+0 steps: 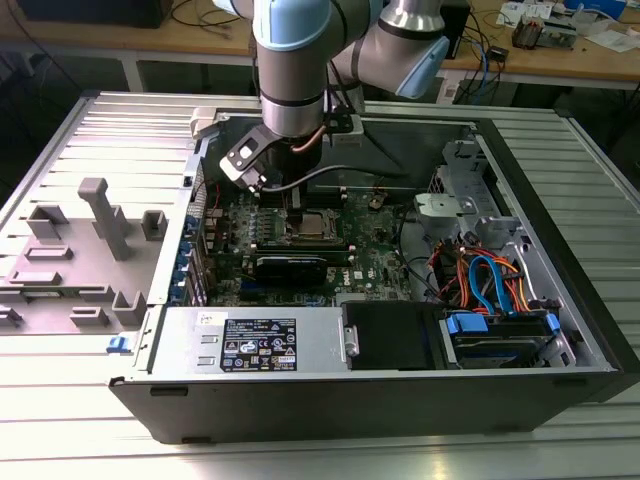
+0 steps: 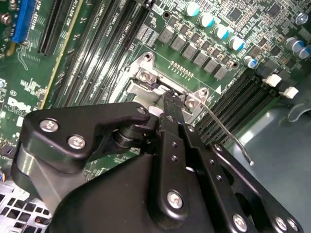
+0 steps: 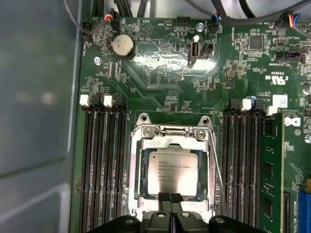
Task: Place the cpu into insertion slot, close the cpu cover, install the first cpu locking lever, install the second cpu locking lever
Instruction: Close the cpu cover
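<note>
In the first wrist view the cpu [image 3: 172, 172], a silver-grey square chip, lies flat in the insertion slot [image 3: 134, 194]. The cpu cover [image 3: 171, 133] lies down around it as a metal frame. One thin wire locking lever [image 3: 217, 167] runs along one side of the socket. In the second wrist view this lever [image 2: 228, 136] angles away from the socket with its hooked end free. My gripper [image 3: 170, 199] is shut, fingertips together at the cover's edge beside the cpu. The second wrist view puts the gripper [image 2: 168, 99] at the frame's corner. In the exterior view the gripper [image 1: 296, 205] hangs over the socket [image 1: 312, 226].
Long black memory slots [image 3: 102, 165] flank the socket, and a green module [image 3: 272, 170] stands on the other side. A black card [image 1: 290, 265], the power supply [image 1: 250, 345] and drive cables [image 1: 490, 280] fill the case. A grey fixture [image 1: 95, 250] sits at the exterior view's left.
</note>
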